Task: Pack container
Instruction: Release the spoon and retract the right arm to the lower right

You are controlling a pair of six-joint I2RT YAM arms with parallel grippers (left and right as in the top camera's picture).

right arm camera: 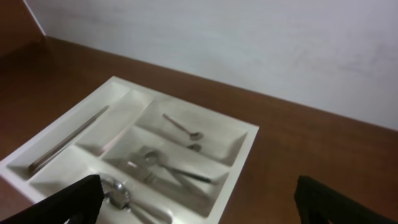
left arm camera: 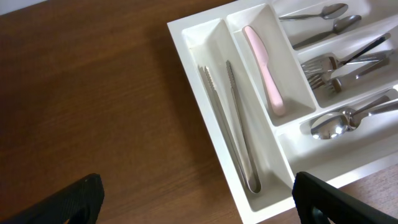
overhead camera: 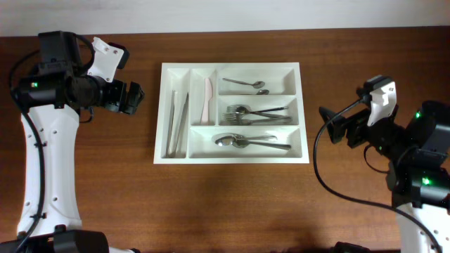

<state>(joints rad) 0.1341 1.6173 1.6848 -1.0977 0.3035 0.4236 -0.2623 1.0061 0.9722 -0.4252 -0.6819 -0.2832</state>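
The white container (overhead camera: 231, 157) sits mid-table. Its left upright slot holds metal tongs (overhead camera: 176, 116), the second a pink knife (overhead camera: 207, 100). The top long slot holds two small spoons (overhead camera: 245, 83), the middle forks (overhead camera: 259, 114), the bottom large spoons (overhead camera: 246, 141). My left gripper (overhead camera: 133, 98) is open and empty, left of the container's upper left corner. My right gripper (overhead camera: 332, 125) is open and empty, right of the container. In the left wrist view the tongs (left arm camera: 230, 124) and knife (left arm camera: 266, 71) show between the fingers (left arm camera: 196, 199). The right wrist view shows the container (right arm camera: 245, 155) ahead of open fingers (right arm camera: 199, 202).
The brown wooden table (overhead camera: 232, 204) surrounds the container. A white wall (right arm camera: 249, 43) runs along the table's far edge. Both arm bases stand at the front corners.
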